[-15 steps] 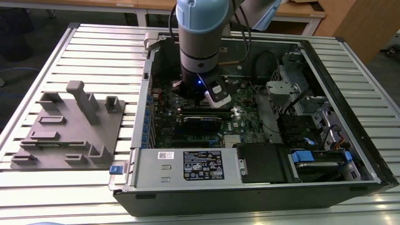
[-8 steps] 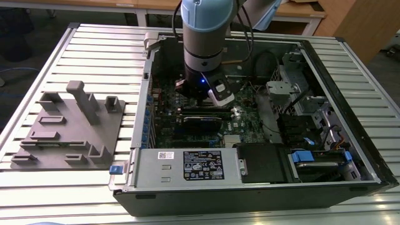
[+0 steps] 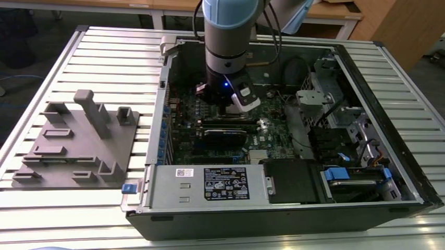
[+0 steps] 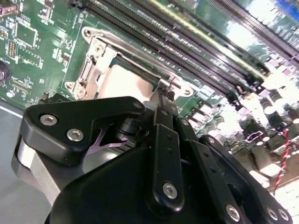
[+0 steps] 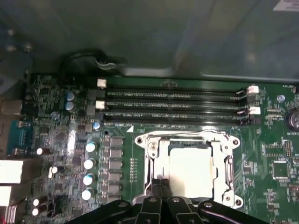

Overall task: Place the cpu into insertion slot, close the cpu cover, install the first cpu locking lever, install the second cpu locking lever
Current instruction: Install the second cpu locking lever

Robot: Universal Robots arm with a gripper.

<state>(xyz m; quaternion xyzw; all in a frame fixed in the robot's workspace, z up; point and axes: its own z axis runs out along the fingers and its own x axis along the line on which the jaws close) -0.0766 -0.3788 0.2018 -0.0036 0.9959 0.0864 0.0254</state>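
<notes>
The cpu (image 5: 191,170) lies flat in the insertion slot (image 5: 183,136), its dull silver top facing up; it also shows in the second wrist view as cpu (image 4: 122,80). The cpu cover (image 5: 220,154), a silvery frame, lies down around the chip, and its corner cover (image 4: 96,41) shows too. My gripper (image 5: 160,185) is shut, with its two black fingers (image 4: 163,116) pressed together. Their tips rest at the frame's edge by a small metal tab (image 4: 169,84). In the exterior view the gripper (image 3: 236,107) hangs low over the motherboard inside the case.
Long black memory slots (image 5: 173,99) run beside the socket, and a row of capacitors (image 5: 91,163) stands on its other side. A grey fixture block (image 3: 76,140) sits on the slatted table at the exterior view's left. The power supply (image 3: 208,183) and drive bay (image 3: 347,174) fill the case's near side.
</notes>
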